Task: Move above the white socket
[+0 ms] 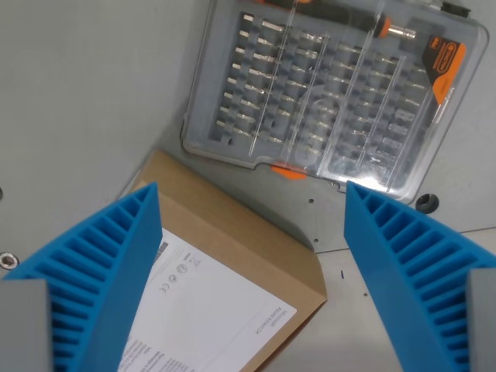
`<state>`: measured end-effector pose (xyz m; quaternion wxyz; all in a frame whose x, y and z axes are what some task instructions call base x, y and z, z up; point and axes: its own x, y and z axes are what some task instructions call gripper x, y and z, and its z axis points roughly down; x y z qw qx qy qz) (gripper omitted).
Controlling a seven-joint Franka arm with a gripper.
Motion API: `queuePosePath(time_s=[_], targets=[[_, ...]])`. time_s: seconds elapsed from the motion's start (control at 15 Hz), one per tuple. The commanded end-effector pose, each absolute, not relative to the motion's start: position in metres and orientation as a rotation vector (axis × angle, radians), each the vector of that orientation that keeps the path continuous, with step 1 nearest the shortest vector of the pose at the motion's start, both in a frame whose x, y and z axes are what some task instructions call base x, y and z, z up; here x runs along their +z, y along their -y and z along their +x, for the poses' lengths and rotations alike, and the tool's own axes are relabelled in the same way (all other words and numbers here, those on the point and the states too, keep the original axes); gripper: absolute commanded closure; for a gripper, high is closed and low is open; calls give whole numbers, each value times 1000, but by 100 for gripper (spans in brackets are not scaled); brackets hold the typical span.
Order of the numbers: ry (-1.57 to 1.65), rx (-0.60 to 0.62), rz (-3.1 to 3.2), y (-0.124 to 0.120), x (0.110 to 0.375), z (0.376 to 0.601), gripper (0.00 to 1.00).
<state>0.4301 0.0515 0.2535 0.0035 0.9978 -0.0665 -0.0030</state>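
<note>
The clear bit case (333, 93) runs off the top edge, so its far end is cut away, and glare on the lid blurs the bits inside. The cardboard box (232, 232) is cut by the bottom edge and partly hidden behind the pincer's (252, 256) left blue finger (101, 271). Its label print (209, 310) is too small to read. Both fingers run out of frame below.

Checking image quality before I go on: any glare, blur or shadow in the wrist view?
Wrist view: glare on the clear lid of the bit case hides some bits; the blue fingers are close and slightly soft; the box casts a shadow toward the case; no white socket visible.
</note>
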Motion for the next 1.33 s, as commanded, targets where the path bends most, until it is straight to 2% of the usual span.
queuePosePath(time_s=[0.07,0.8,1.33], targets=[[208,-4,3128,-51,255,430,0],[143,-1,3131,-49,253,435,0],[23,-33,3128,-41,244,455,0]])
